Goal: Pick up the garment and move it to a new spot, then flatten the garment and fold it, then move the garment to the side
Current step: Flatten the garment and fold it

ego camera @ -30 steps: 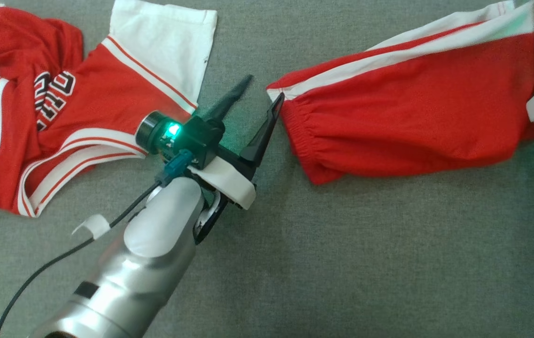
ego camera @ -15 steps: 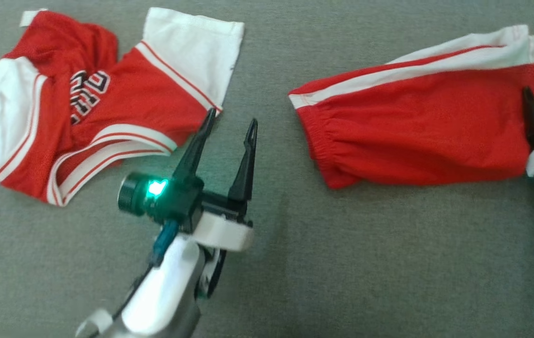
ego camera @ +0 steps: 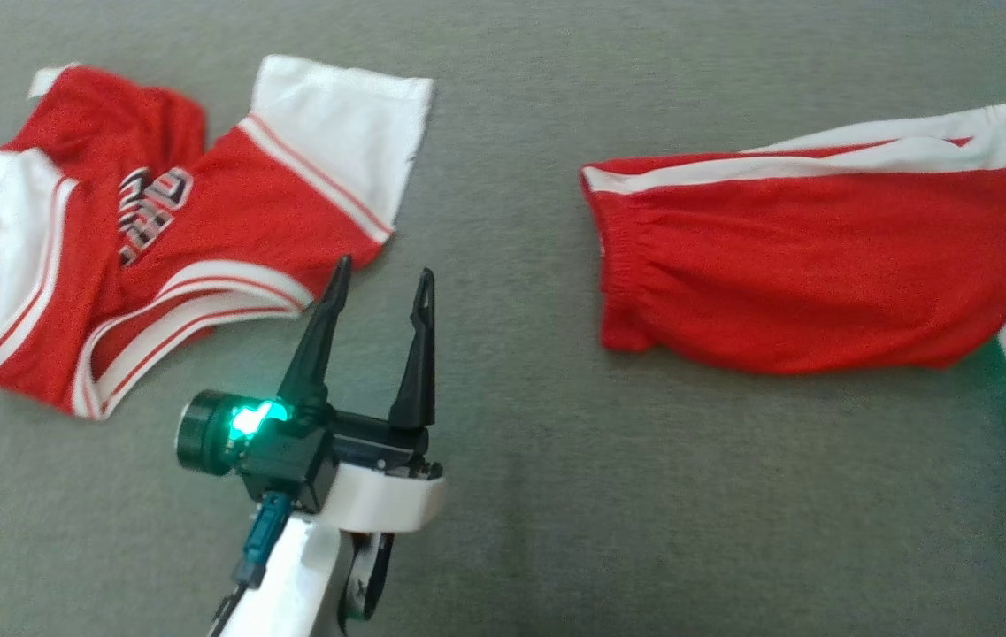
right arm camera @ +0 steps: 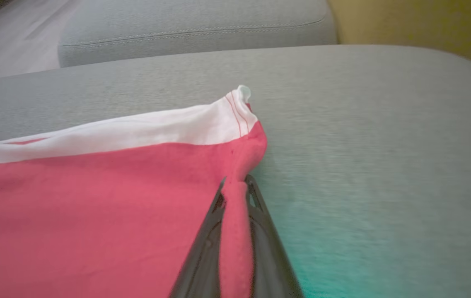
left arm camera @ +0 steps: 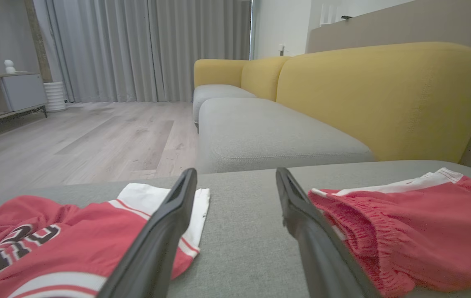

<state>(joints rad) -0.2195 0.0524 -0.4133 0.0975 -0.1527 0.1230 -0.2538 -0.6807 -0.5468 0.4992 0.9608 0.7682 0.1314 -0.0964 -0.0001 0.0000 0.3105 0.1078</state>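
Shorts, red with a white side stripe, lie flat-ish on the right half of the grey cushion, waistband facing the middle. The right end effector is clamped tight on the shorts' outer edge, just below the white band. In the right wrist view a ridge of red fabric stands pinched between its two fingers. From the head camera that end effector is mostly cut off by the frame edge, so you only get one dark finger and a bit of white housing. The left end effector hovers wide open with nothing in it, between the shorts and a crumpled jersey on the left. The jersey's lettering is bunched up in folds, can't read it. In the left wrist view the fingers cover part of both garments.
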